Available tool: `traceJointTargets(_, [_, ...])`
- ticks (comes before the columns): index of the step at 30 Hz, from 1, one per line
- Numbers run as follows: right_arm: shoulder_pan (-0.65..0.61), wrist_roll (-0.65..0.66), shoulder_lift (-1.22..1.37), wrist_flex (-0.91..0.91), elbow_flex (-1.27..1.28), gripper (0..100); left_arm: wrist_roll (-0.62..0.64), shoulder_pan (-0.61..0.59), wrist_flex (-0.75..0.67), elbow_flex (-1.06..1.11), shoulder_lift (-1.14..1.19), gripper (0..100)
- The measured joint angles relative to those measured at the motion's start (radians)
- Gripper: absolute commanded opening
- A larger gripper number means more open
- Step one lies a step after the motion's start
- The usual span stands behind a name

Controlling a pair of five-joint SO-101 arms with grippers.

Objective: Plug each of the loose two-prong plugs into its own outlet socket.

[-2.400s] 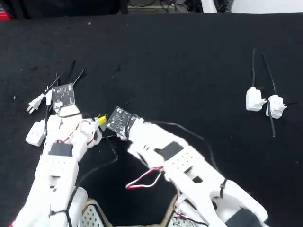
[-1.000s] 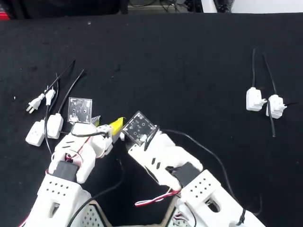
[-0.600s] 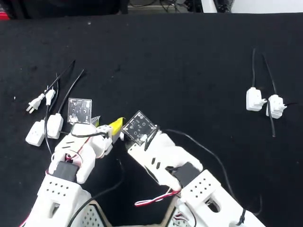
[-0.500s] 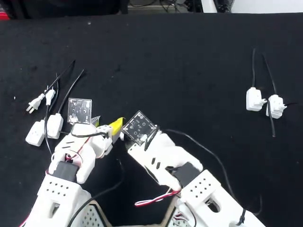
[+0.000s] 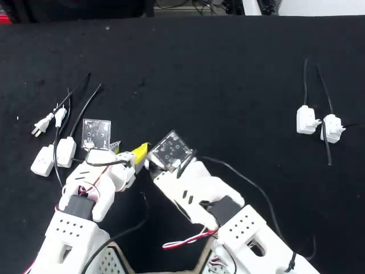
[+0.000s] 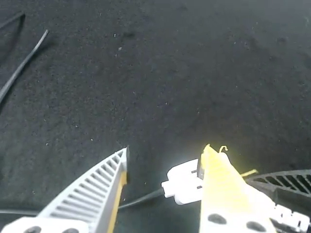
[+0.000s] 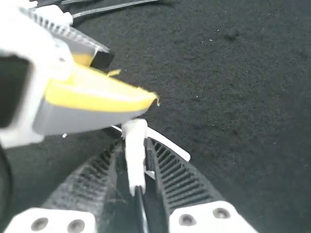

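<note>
My right fingers (image 7: 134,145) are clenched on a white plug (image 7: 135,162), its body pinched upright between the two dark ribbed pads. My left fingers (image 6: 165,151) are spread wide and grasp nothing. A separate white socket block sits in the gap between them, right against the inner face of the yellow finger (image 6: 221,187) and well apart from the grey ribbed finger (image 6: 102,189). A dark cord (image 6: 141,198) runs from the socket block's body across the gap toward the grey finger. Seen from my right wrist, the yellow finger hangs just over the plug's tip, very close; I cannot tell whether it touches.

Both pairs of fingers meet low over the black surface (image 5: 228,68), near my own edge of it.

Out past the grey finger, on my left, two white socket blocks (image 5: 43,161) lie side by side. Just beyond them lie a loose two-prong plug (image 5: 39,127) and a smaller white plug (image 5: 60,117), with thin dark cords trailing away from my fingers.

Far off on my right, well apart from both pairs of fingers, two more white cord ends (image 5: 306,120) lie next to each other, their cords stretching toward the far edge. I cannot tell whether those are plug and socket already joined.
</note>
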Motion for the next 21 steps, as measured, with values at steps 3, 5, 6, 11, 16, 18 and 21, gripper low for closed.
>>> traceJointTargets(3, [0.006, -0.015, -0.002, 0.000, 0.000, 1.1, 0.000, 0.000, 0.000, 0.011, -0.002, 24])
traceJointTargets(5, [0.011, -0.018, -0.002, 0.000, -0.002, 1.1, 0.000, 0.000, 0.008, 0.012, 0.005, 24])
traceJointTargets(6, [0.018, -0.018, -0.002, -0.005, -0.002, 1.1, 0.000, 0.000, 0.008, 0.012, 0.003, 24])
traceJointTargets(11, [0.032, -0.020, -0.018, -0.018, -0.003, 1.1, -0.003, 0.003, 0.011, 0.015, 0.009, 24])
traceJointTargets(16, [0.038, 0.028, -0.020, -0.020, 0.017, 1.1, -0.003, -0.051, 0.011, 0.015, 0.011, 24])
traceJointTargets(18, [0.089, 0.034, -0.020, 0.008, 0.015, 1.1, 0.005, -0.083, 0.011, 0.015, 0.011, 24])
traceJointTargets(21, [0.163, 0.037, -0.020, 0.092, -0.026, 1.1, 0.023, -0.115, 0.011, 0.015, 0.011, 24])
